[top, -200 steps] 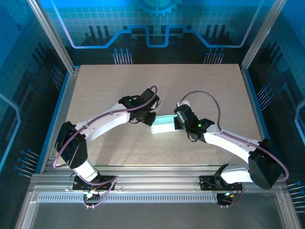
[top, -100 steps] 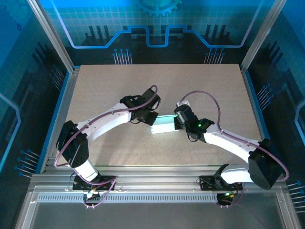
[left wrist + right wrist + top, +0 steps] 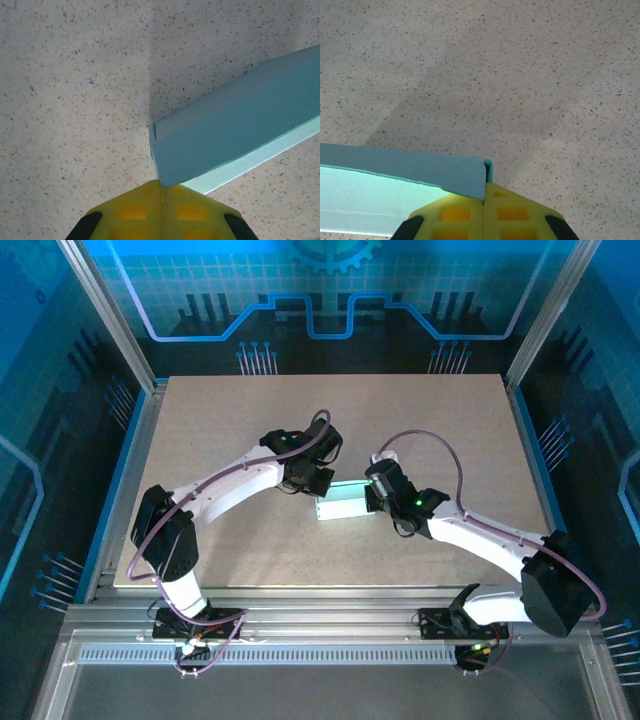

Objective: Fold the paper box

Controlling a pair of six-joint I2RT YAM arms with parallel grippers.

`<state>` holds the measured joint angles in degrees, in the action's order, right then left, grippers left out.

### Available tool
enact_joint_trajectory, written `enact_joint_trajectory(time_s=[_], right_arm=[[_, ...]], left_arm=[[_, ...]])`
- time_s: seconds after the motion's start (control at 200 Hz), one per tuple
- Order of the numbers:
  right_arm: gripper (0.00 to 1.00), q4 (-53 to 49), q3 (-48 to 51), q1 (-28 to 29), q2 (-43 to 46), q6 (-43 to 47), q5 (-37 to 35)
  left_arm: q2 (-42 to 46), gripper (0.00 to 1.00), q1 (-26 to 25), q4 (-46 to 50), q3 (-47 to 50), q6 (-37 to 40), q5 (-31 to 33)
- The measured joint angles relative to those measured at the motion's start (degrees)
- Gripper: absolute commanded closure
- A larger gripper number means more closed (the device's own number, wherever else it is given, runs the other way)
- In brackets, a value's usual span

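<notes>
The paper box (image 3: 343,502) is a pale mint, flat rectangular box held up above mid-table between both arms. My left gripper (image 3: 318,485) is at its left end. In the left wrist view the yellow fingers (image 3: 130,212) are pressed together, and the box's (image 3: 235,130) near corner runs into their seam at the left gripper's tips (image 3: 162,189). My right gripper (image 3: 372,498) is at the box's right end. There the right gripper (image 3: 485,192) is shut, with a thin upright edge of the box (image 3: 405,170) going in between its fingertips.
The speckled beige table (image 3: 230,410) has free room all round the box. Aluminium frame rails (image 3: 330,605) run along the near edge, and blue panels wall in the sides and back.
My left arm has turned its gripper slightly at the box's left corner, and its jaws have closed. The right arm and the box have stayed put.
</notes>
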<state>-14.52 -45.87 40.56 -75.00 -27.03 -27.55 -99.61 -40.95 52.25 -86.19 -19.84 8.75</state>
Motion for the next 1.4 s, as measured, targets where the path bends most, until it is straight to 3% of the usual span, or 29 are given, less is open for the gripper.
enact_joint_trajectory(time_s=[0.495, 1.101, 1.401], right_arm=[[1.00, -0.20, 0.00, 0.00, 0.00, -0.04, -0.79], [1.00, -0.28, 0.04, 0.00, 0.00, -0.63, -1.29], [1.00, -0.50, 0.07, 0.00, 0.00, -1.07, -2.08]], left_arm=[[-3.34, 1.00, 2.64, 0.63, -3.89, -10.29, -4.66], [-3.74, 1.00, 3.41, -0.26, -3.91, -13.81, -6.71], [-2.80, 1.00, 3.67, -5.18, -1.07, -16.44, -6.69]])
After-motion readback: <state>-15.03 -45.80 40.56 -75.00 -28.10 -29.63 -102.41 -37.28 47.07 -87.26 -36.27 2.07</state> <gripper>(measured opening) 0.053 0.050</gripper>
